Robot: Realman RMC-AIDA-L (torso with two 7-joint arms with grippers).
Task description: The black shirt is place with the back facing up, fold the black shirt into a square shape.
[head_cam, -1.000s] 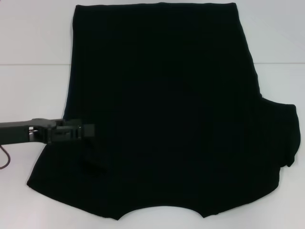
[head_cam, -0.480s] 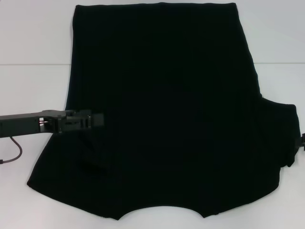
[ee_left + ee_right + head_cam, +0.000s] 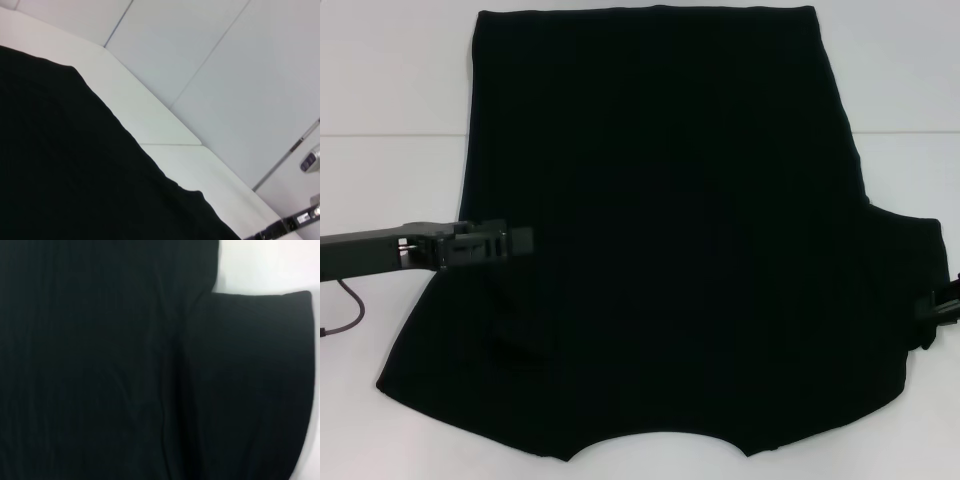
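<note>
While the black shirt (image 3: 670,230) is lying spread flat on the white worktop (image 3: 390,90) with its curved neckline at the near edge, the left gripper (image 3: 515,241) is reaching in from the left over the shirt's left side, well above the cloth. Whether its fingers are apart or together cannot be told. The right gripper (image 3: 935,308) is only just showing over the right sleeve's outer edge.

Lab-like room — bare white table (image 3: 390,90), plain walls (image 3: 210,65)
</note>
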